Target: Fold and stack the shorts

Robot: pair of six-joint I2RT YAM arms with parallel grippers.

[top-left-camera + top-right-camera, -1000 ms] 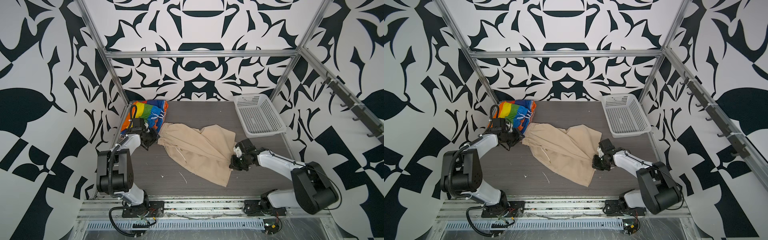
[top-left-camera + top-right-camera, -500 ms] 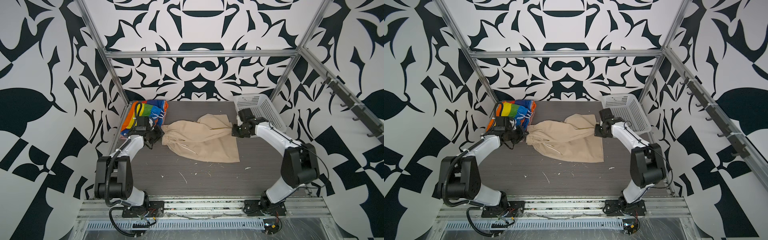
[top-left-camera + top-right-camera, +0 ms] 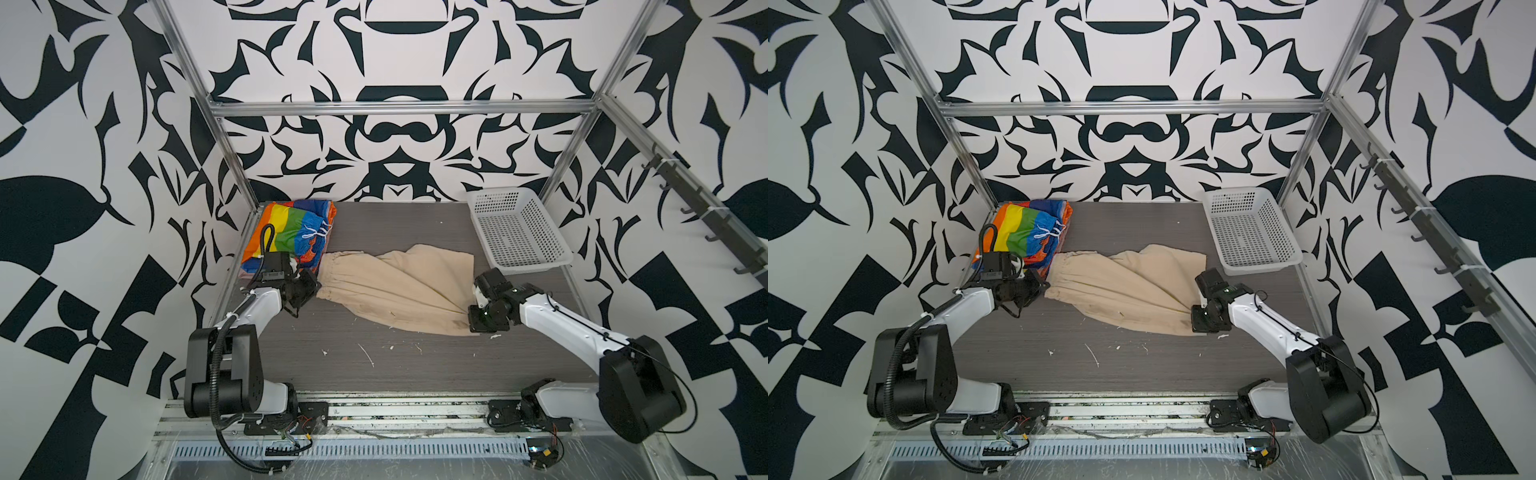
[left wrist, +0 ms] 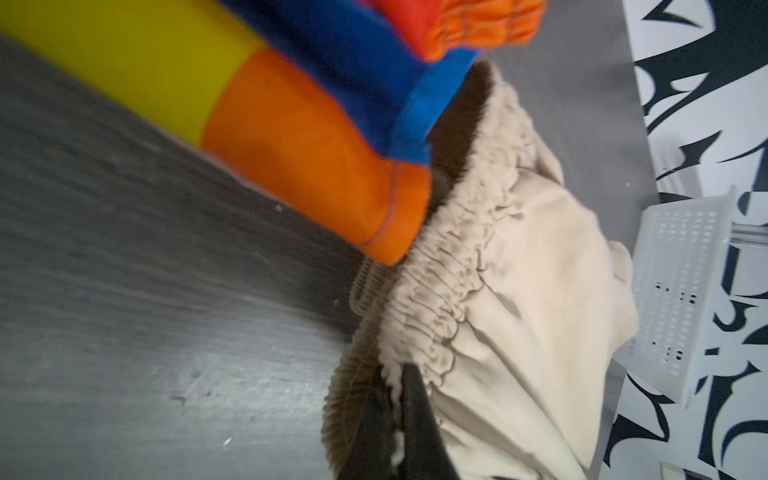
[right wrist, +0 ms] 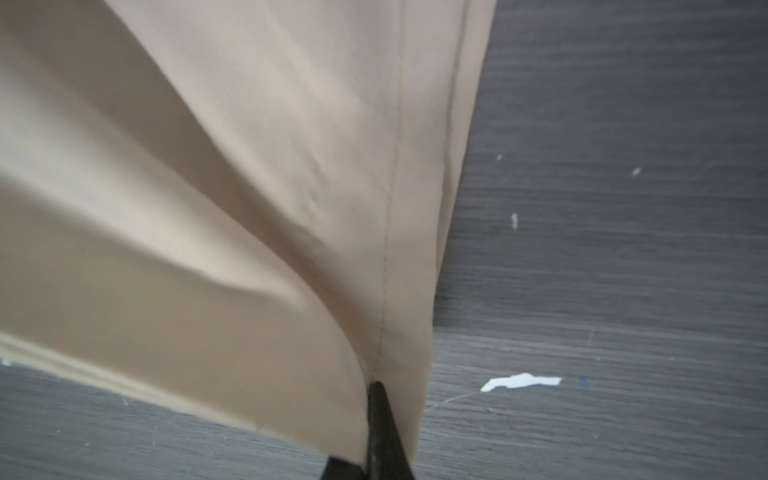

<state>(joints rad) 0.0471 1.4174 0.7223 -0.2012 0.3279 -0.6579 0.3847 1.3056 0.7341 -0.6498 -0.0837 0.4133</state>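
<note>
On the grey counter [image 3: 374, 365], the beige shorts [image 3: 386, 286] are stretched between the left tool [image 3: 313, 286], clamped on the waistband, and the right tool [image 3: 473, 322], clamped on the hem; even tension should be applied.

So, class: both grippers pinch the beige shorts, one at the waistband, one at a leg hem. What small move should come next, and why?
Probably the right gripper should draw its hem corner slightly away from the left gripper, pulling the beige shorts flat. Both are shut on the cloth, yet diagonal folds twist across it, leaving it too rumpled to fold neatly.
</note>
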